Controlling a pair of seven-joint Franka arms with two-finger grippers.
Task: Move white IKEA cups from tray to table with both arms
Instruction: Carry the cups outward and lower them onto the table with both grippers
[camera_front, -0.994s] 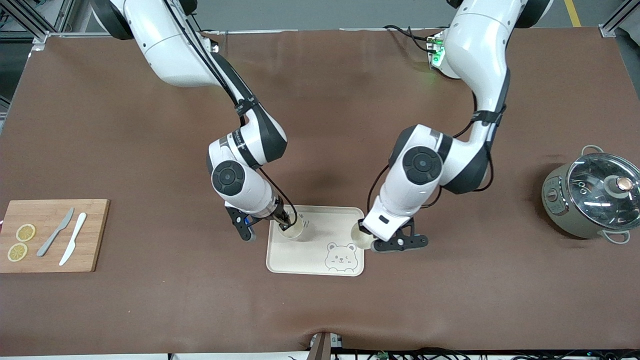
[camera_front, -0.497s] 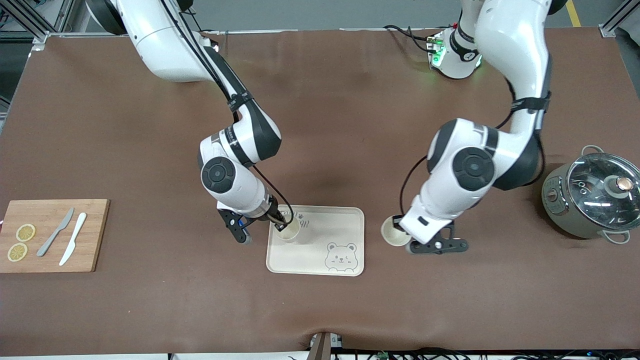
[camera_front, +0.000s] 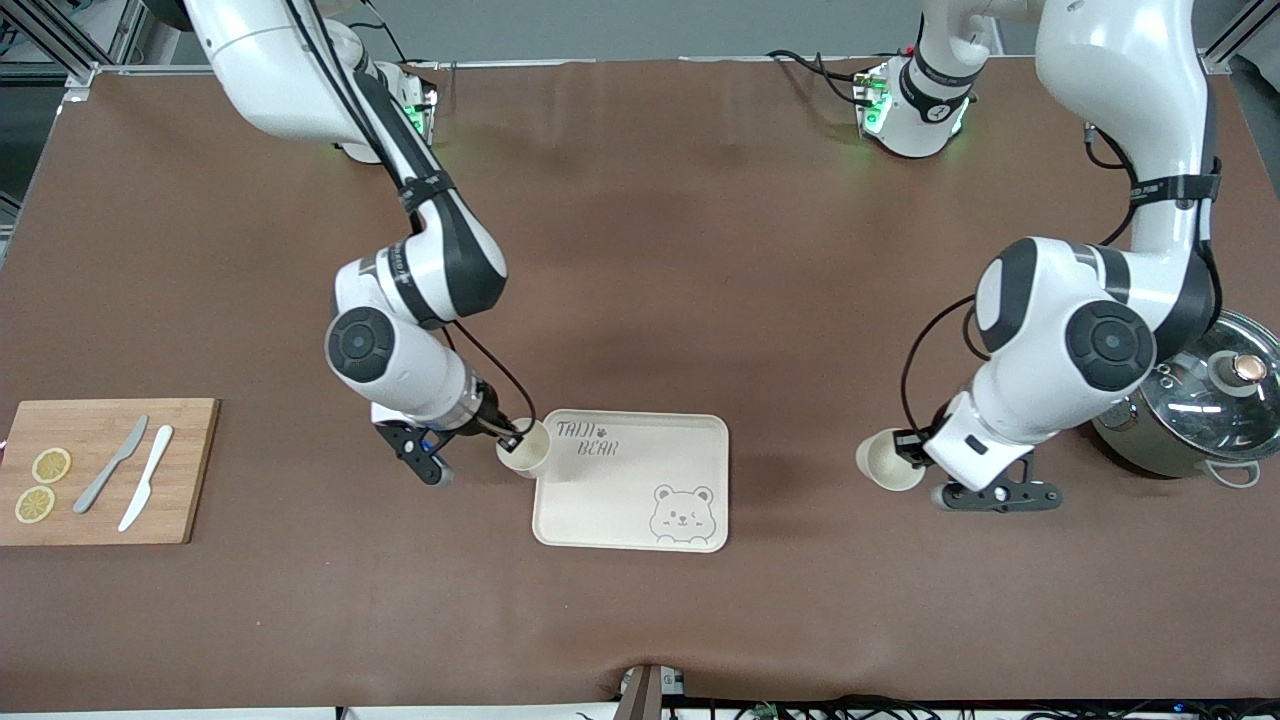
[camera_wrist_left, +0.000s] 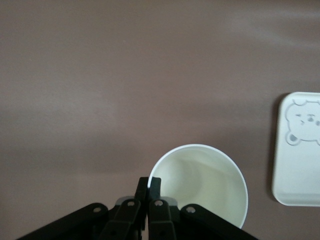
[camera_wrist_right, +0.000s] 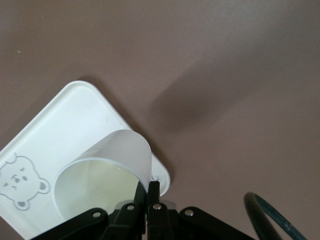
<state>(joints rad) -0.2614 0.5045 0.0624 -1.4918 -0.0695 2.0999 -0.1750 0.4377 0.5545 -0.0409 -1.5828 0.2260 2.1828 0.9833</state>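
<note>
Left gripper (camera_front: 912, 452): jaws clamp a plain cream-white tumbler's (camera_front: 882, 462) rim, over bare table (camera_front: 640, 250). Right gripper (camera_front: 512, 440): jaws clamp a matching, tilted tumbler (camera_front: 526, 449) over the bear tray's (camera_front: 640, 500) corner.

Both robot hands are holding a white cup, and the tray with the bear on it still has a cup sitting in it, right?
Not quite. Each gripper does hold a white cup: the left gripper has one over bare table, the right gripper has the other at the tray's edge. But the bear tray has no cup sitting in it, as the front view shows.
</note>
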